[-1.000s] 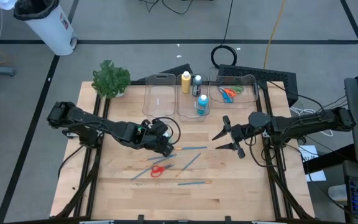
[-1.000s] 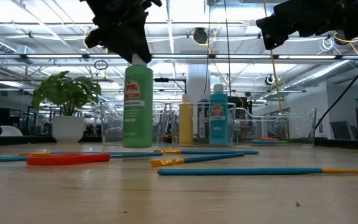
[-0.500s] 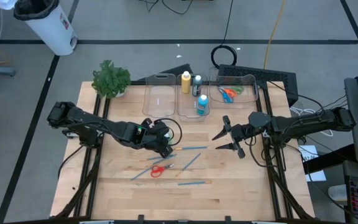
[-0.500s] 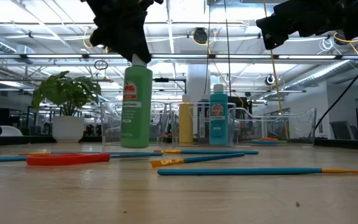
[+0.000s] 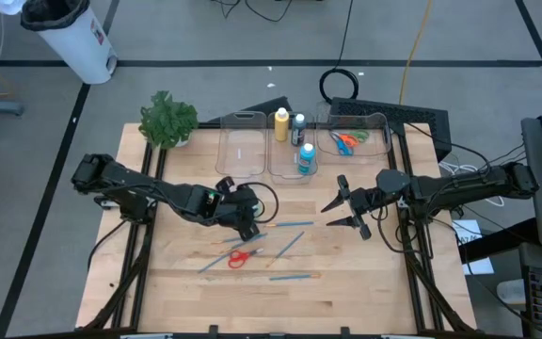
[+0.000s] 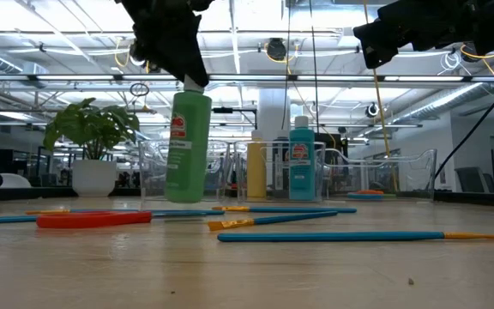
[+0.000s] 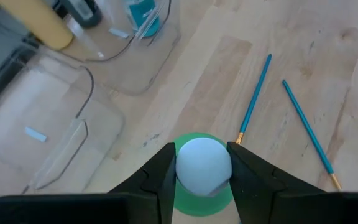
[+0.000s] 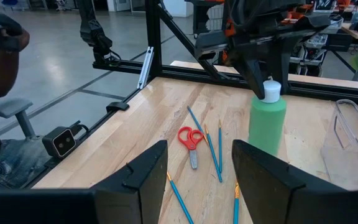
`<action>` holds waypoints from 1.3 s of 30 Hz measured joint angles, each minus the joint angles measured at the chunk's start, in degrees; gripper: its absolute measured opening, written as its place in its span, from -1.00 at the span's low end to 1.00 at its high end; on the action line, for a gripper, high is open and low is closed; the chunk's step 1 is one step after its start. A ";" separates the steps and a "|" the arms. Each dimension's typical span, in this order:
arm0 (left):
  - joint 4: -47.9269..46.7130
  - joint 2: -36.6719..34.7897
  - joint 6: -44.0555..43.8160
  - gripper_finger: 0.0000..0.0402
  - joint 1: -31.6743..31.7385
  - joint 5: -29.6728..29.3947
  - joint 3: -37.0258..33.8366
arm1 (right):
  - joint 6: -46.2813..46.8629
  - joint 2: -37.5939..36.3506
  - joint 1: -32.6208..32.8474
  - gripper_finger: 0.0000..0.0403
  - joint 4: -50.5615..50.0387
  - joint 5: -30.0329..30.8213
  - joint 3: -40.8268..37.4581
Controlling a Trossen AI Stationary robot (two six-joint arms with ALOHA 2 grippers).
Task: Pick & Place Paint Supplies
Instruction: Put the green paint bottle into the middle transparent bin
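Observation:
My left gripper (image 5: 248,218) is shut on the green paint bottle (image 6: 189,142), left of the table's middle. The bottle leans a little in the low view. My right gripper (image 5: 346,212) hangs open above the table right of the middle and touches nothing. Several thin blue brushes (image 5: 290,247) and the red scissors (image 5: 237,258) lie flat on the wood near the green bottle. The yellow bottle (image 5: 281,124), dark bottle (image 5: 298,125) and blue bottle (image 5: 307,157) stand at the middle clear bin. Orange and green scissors (image 5: 348,141) lie in the right bin. My left gripper pinches the green bottle's white cap (image 7: 202,165) between its two fingers (image 7: 160,180), coming from above and pointing down. The bottle hangs below the fingers, tilted slightly. I cannot tell whether its base touches the table.
Three clear bins (image 5: 243,151) stand in a row along the far side of the table, the left one without supplies in it. A leafy plant (image 5: 167,120) stands at the far left corner. A seated person shows beyond the table in the right wrist view.
The green bottle has tipped from upright to a slight lean in my left gripper's hold: in the low view its cap end has shifted right and its base left. My right arm has kept still.

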 joint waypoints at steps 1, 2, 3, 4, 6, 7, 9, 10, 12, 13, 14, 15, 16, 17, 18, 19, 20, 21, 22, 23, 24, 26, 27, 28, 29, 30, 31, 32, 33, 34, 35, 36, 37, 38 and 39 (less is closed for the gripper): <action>0.52 0.00 1.22 -0.38 0.00 -0.46 0.00 | -0.01 -0.01 0.02 -0.15 0.02 0.00 0.01; 1.09 0.00 2.59 -0.38 0.00 -1.16 0.00 | 0.01 0.00 0.02 -0.15 0.00 0.00 0.00; 1.75 0.00 4.05 -0.38 0.00 -1.67 0.00 | 0.00 -0.01 0.00 -0.15 0.01 0.00 -0.01; 2.64 0.00 5.45 -0.38 0.02 -1.87 0.00 | 0.01 -0.02 0.00 -0.15 0.00 0.00 0.00; 4.91 0.00 7.81 -0.38 0.06 -1.83 0.00 | -0.01 0.00 0.01 -0.15 0.00 0.00 -0.02; 5.99 0.00 8.83 -0.38 0.06 -1.61 0.00 | -0.01 -0.02 0.01 -0.15 0.00 0.00 0.00; 8.13 0.00 10.69 -0.38 0.02 -0.01 0.00 | -0.01 -0.02 0.00 -0.15 0.00 0.00 -0.01; 9.16 0.00 11.54 -0.38 -0.08 0.85 0.00 | -0.02 -0.02 0.02 -0.15 0.00 0.00 -0.01; 10.64 0.00 13.10 -0.38 -0.39 1.96 0.00 | -0.02 -0.02 -0.01 -0.15 0.00 0.00 -0.02; 11.43 0.00 13.82 -0.38 -0.55 2.37 0.00 | -0.02 0.00 0.02 -0.15 0.00 0.00 0.01; 12.20 0.00 14.45 -0.38 -0.70 2.77 0.00 | -0.02 -0.02 0.02 -0.15 0.00 0.00 -0.01; 12.96 0.00 15.08 -0.38 -0.94 3.00 0.00 | -0.01 -0.02 0.01 -0.15 0.00 0.00 -0.02; 13.65 0.00 15.59 -0.38 -1.10 3.03 0.00 | 0.00 -0.02 0.02 -0.15 0.00 0.00 -0.01; 14.28 0.00 16.11 -0.38 -1.31 3.05 0.00 | 0.00 -0.02 0.01 -0.15 0.00 0.00 -0.01; 15.04 0.00 16.66 -0.38 -1.41 3.14 0.00 | 0.01 -0.02 0.02 -0.15 0.00 0.00 -0.02; 15.93 0.00 17.26 -0.38 -1.47 3.25 0.00 | -0.01 -0.02 -0.01 -0.15 0.00 0.00 0.01; 16.84 0.00 17.84 -0.38 -1.56 3.31 0.00 | -0.02 -0.01 0.01 -0.15 0.00 0.00 -0.02; 17.61 0.00 18.30 -0.38 -1.66 3.29 0.00 | -0.01 -0.02 -0.01 -0.15 0.00 0.00 0.00; 18.39 0.00 18.75 -0.38 -1.66 3.31 0.00 | -0.02 -0.02 0.01 -0.15 0.00 0.00 -0.02; 19.17 0.00 19.18 -0.38 -1.66 3.33 0.00 | -0.02 -0.02 0.02 -0.15 0.00 0.00 -0.01; 19.82 0.00 19.61 -0.38 -1.66 3.33 0.00 | -0.02 -0.02 0.02 -0.15 0.00 0.00 0.01; 21.15 0.00 20.51 -0.38 -1.66 3.31 0.00 | -0.01 -0.02 0.01 -0.15 0.00 0.00 -0.01; 21.91 0.00 21.02 -0.38 -1.64 3.29 0.00 | -0.02 -0.02 0.02 -0.15 0.00 0.00 -0.01; 22.67 0.00 21.48 -0.38 -1.62 3.27 0.00 | -0.02 -0.02 0.01 -0.15 0.00 0.00 -0.02; 23.40 0.00 22.01 -0.38 -1.62 3.27 0.00 | -0.01 -0.02 0.01 -0.15 0.00 0.00 -0.01; 24.10 0.00 22.54 -0.38 -1.57 3.28 0.00 | 0.00 -0.02 0.02 -0.15 0.00 0.00 -0.01; 24.74 0.00 22.99 -0.38 -1.55 3.29 0.00 | -0.02 -0.02 0.01 -0.15 0.00 0.00 -0.02; 25.29 0.00 23.38 -0.38 -1.55 3.27 0.00 | -0.02 -0.02 0.00 -0.15 0.00 0.00 0.00; 25.89 0.00 23.74 -0.38 -1.50 3.24 0.00 | -0.02 -0.02 -0.01 -0.15 0.00 0.00 -0.02; 26.37 0.00 24.09 -0.38 -1.40 3.28 0.00 | 0.00 -0.02 0.00 -0.15 0.00 0.00 -0.01; 26.82 0.00 24.27 -0.38 -1.30 3.28 0.00 | -0.02 -0.02 0.01 -0.15 0.00 0.00 -0.02; 27.35 0.00 24.28 -0.38 -1.15 3.24 0.00 | -0.01 -0.02 0.02 -0.15 0.00 0.00 -0.02; 27.68 0.00 24.22 -0.38 -0.91 3.25 0.00 | -0.02 -0.02 0.01 -0.15 0.00 0.00 -0.02; 28.06 0.00 24.12 -0.38 -0.64 3.24 0.00 | 0.00 -0.02 0.01 -0.15 0.00 0.00 -0.02; 28.66 0.00 24.00 -0.38 -0.39 3.24 0.00 | -0.02 -0.02 0.00 -0.15 0.00 0.00 -0.02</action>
